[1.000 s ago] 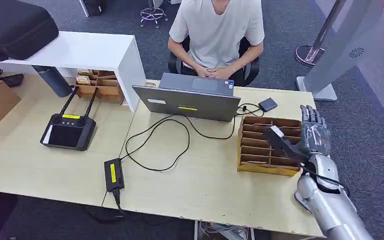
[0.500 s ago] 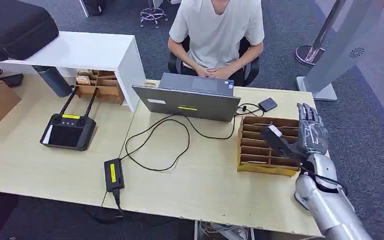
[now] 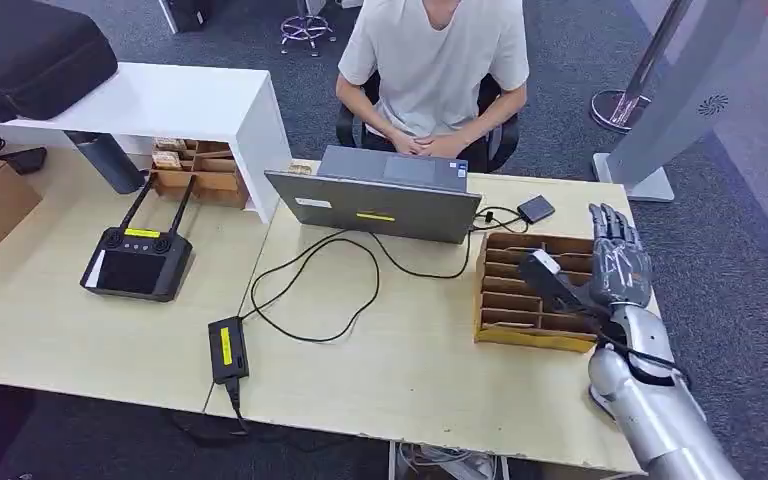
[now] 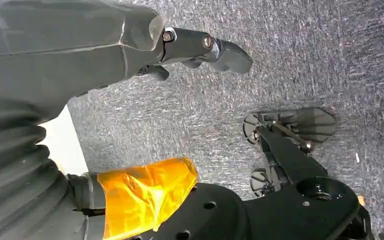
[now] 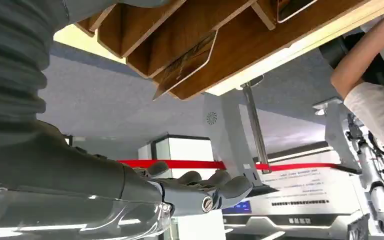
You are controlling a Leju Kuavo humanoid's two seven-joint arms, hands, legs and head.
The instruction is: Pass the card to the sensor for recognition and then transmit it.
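Card holder (image 3: 535, 288) just beside the right hand (image 3: 615, 265), fingers spread and empty, wrist camera over its slots.

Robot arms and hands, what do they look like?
The right arm is a shiny silver metal tube with a thin black cable at the wrist. Its right hand is dark grey with silvery jointed fingers and a thick black camera beside it. Up close, the left hand has a grey ribbed cover, a glossy clear shell, dark fingers with small screws, and orange tape nearby.
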